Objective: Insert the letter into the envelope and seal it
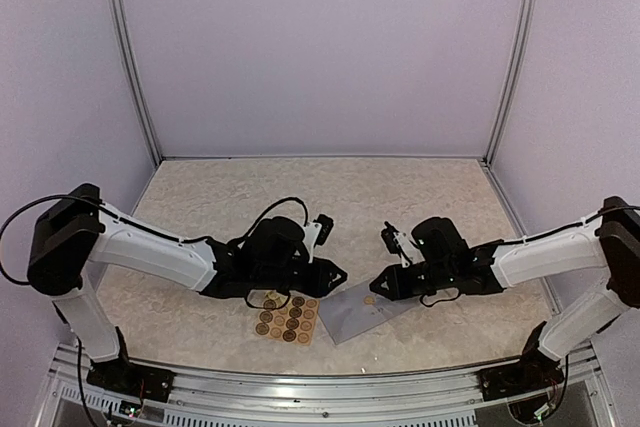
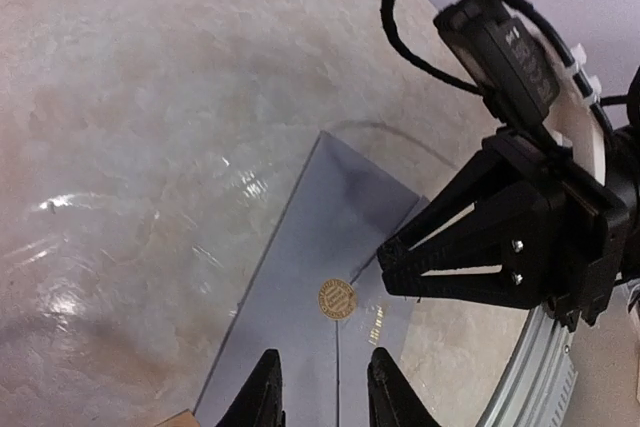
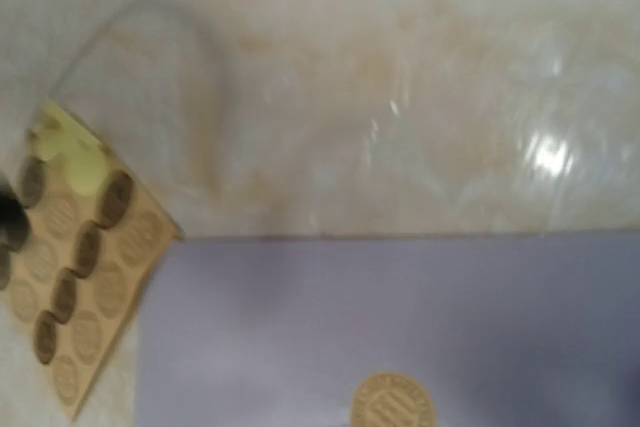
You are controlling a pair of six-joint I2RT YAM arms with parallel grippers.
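Left gripper (image 2: 324,357) has its fingers apart with nothing between them, poking up from the bottom edge of its own wrist view over the envelope (image 2: 320,237). Right gripper (image 2: 385,267) I only get side-on at the right of that view, and its own camera doesn't show its fingers at all, so I can't tell whether it's parted or pinched.

Surface is a beige marbled table (image 1: 300,187) with glossy glare patches. Pale lavender walls (image 1: 320,47) close it in, with metal posts (image 1: 130,57) in the back corners.

In the top view the envelope lies flat at lower centre, under and between the two gripper tips, and a round brown sticker (image 1: 370,299) sits on it. The tan sticker sheet (image 1: 285,317) is just to its left.

Only the top view gets both arms and the whole sheet. The right wrist view (pretty blurry) shows the sheet's corner just beside the envelope's upper left corner. The left wrist view shows the sticker sharpest.
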